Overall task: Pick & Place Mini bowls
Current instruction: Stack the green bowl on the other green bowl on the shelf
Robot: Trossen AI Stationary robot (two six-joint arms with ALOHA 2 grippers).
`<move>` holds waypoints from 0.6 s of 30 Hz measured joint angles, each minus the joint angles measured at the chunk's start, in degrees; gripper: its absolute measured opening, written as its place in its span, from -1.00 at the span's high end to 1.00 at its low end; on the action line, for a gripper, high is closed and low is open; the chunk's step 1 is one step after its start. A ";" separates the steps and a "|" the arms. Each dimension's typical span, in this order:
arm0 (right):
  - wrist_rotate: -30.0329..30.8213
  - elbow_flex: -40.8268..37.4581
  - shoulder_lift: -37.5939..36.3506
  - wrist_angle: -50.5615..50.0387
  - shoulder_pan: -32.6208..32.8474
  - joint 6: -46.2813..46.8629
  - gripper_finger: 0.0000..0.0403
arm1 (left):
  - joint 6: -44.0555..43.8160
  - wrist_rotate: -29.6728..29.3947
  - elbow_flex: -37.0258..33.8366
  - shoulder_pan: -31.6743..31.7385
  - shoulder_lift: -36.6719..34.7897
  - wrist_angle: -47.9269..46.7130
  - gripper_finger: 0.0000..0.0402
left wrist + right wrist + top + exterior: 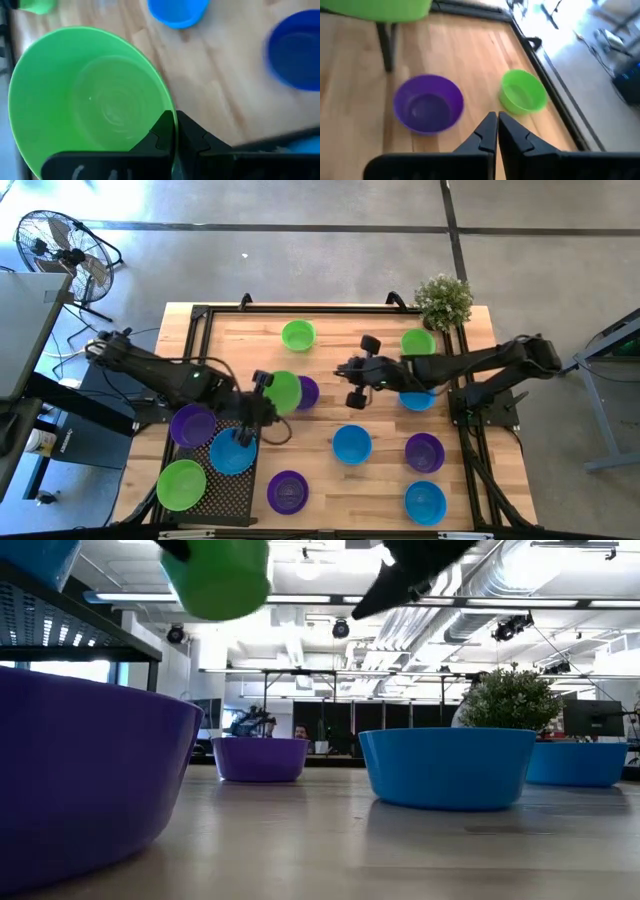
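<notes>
My left gripper [266,388] is shut on a green mini bowl [284,392] and holds it above the table's middle left; the low view shows that bowl [220,575] high off the wood. Partly under it stands a purple bowl [307,392]. My right gripper [342,369] hangs shut and empty over the table's middle, pointing toward the left; ahead of it in its wrist view stand the purple bowl [427,104] and another green bowl [521,91]. Several more blue, purple and green bowls stand upright on their bases around the table. My left gripper pinches the green bowl's rim [173,119] at one spot. One finger [161,133] is inside the bowl and the other [192,134] outside its wall. The fingers slant down from the table's left side. The bowl is lifted clear, its opening up.
A black mesh tray [232,492] at the near left carries a green [181,483], a blue [232,452] and a purple bowl [192,425]. A small potted plant [443,300] stands at the far right corner. A dark frame [200,315] runs along the table's edges.
</notes>
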 joint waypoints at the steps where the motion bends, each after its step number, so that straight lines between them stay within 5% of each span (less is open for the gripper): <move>1: -1.09 -3.35 -1.41 4.90 -0.27 -0.55 0.98 | -1.68 0.52 0.84 -0.96 0.00 -1.79 1.00; 9: -4.08 -22.69 -10.43 30.69 -0.64 -1.90 0.99 | -17.04 1.18 9.59 -12.00 0.06 -17.50 1.00; 18: -4.11 -27.90 -13.23 36.06 -0.62 -0.97 1.00 | -30.39 -3.03 22.57 -26.03 5.75 -31.22 1.00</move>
